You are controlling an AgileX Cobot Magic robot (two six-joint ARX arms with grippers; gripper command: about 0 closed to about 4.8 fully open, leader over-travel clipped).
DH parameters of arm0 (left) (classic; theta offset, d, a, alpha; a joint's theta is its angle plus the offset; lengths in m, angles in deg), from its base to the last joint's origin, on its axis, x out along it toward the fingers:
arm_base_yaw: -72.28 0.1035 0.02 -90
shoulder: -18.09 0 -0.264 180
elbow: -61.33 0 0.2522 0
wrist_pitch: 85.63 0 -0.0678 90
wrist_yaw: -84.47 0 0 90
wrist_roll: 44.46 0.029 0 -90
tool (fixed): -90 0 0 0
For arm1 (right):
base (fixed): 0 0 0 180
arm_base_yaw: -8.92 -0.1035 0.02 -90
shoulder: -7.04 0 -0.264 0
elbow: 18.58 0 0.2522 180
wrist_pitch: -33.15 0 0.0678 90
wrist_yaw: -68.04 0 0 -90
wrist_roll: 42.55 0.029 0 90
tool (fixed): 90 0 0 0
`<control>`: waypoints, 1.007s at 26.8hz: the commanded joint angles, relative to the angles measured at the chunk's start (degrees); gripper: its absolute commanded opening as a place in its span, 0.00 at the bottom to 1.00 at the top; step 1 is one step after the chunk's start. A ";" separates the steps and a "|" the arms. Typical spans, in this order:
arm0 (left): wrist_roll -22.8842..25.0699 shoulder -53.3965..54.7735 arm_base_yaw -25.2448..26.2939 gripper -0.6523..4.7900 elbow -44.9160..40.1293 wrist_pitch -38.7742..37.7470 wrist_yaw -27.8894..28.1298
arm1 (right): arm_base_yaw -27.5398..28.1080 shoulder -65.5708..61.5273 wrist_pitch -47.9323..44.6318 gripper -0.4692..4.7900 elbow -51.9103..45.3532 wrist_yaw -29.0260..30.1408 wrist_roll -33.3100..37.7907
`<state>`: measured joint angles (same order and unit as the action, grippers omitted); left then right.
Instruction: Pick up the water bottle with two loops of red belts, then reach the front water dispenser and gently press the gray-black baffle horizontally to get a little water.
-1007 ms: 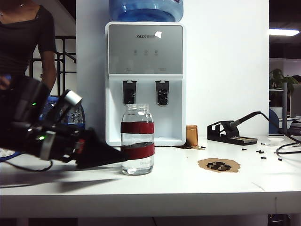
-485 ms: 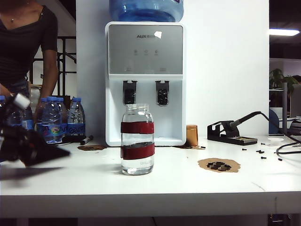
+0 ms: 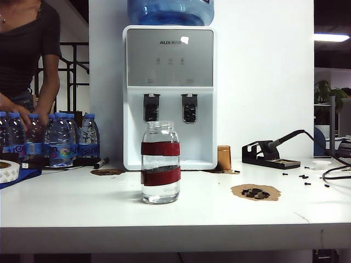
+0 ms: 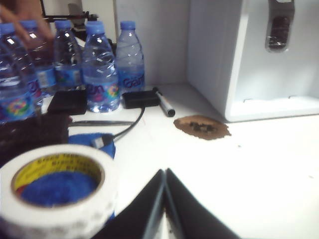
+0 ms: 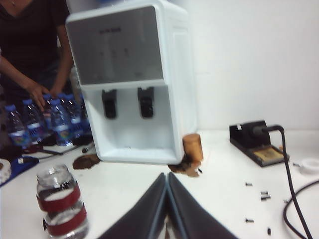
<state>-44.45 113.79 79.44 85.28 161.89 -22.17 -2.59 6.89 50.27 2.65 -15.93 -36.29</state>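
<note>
The water bottle [image 3: 160, 163] stands upright mid-worktop, before the water dispenser [image 3: 169, 96], untouched; the left gripper [image 4: 165, 199], clenched empty, sits by the worktop's left edge; the right gripper [image 5: 167, 204], clenched empty, looks nearer, the bottle to its left.

A white table [image 3: 219, 213] carries everything. The dispenser [image 3: 170, 98] is set at the back, against the wall. The bottle [image 3: 160, 163] is stood upright in front of it, apart from it. Plastic bottles [image 3: 60, 137] are grouped at the left, with a marker [image 3: 100, 163] and a brown stain [image 3: 107, 172] just beside them. A tape roll [image 3: 8, 171] is laid on a blue cloth [image 3: 22, 175] at the left edge. A small brown cylinder [image 3: 224, 158] is placed beside the dispenser's right foot. A soldering stand [image 3: 270, 153], a brown patch [image 3: 255, 192], scattered screws [image 3: 301, 176] and a cable [image 3: 335, 171] are spread on the right.
</note>
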 commanded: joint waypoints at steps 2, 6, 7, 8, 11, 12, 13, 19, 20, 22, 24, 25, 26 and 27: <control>0.44 -3.17 0.13 0.11 -4.92 0.50 2.82 | 0.13 0.00 -2.21 0.09 0.26 -0.70 0.22; 1.31 -2.84 0.13 0.11 -6.88 0.42 4.94 | 0.11 0.00 -2.21 0.09 0.26 -0.70 0.20; 1.31 -2.86 0.09 0.11 -7.45 0.42 5.03 | 0.11 0.00 -2.23 0.09 0.22 -0.70 0.20; 1.33 -2.84 0.07 0.11 -7.93 0.44 4.98 | 0.11 0.00 -2.23 0.09 0.22 -0.72 0.20; 1.33 -2.56 0.07 0.11 -9.31 0.44 4.92 | 0.11 0.00 -2.32 0.09 -0.04 -0.72 0.22; 1.33 -2.51 0.00 0.11 -9.81 0.44 4.92 | 0.11 0.00 -2.21 0.09 -0.22 -0.74 0.20; 1.33 -2.34 -0.09 0.11 -10.05 0.17 4.52 | 0.11 0.00 -2.23 0.09 -0.50 -0.72 0.22; 1.60 -1.09 -0.20 0.11 -10.05 0.26 5.14 | 0.11 0.00 -2.27 0.09 -2.34 -0.72 1.70; 1.60 -1.11 -0.20 0.11 -9.88 0.46 5.31 | 0.11 0.00 -2.27 0.09 -2.43 -0.72 1.70; 1.60 -1.11 -0.20 0.11 -9.90 0.46 5.40 | 0.11 0.00 -2.27 0.09 -2.47 -0.72 1.70; 1.55 -1.22 -0.20 0.11 -9.90 0.28 6.78 | 0.11 0.00 -2.45 0.09 -2.47 -0.70 1.70; 1.51 -2.29 -0.20 0.11 -9.99 -0.61 7.63 | 0.11 0.00 -2.64 0.09 -2.47 -0.68 1.70; 1.55 -5.75 -0.66 0.11 -10.05 -3.85 9.31 | 0.11 0.00 -2.89 0.09 -2.47 -0.68 1.70; 1.55 -8.94 -1.99 0.11 -10.05 -6.47 10.21 | 0.11 0.00 -3.10 0.09 -2.47 -0.68 1.70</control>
<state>-43.36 110.20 79.14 75.80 158.80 -14.37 -2.57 6.89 48.63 0.05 -16.37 -34.93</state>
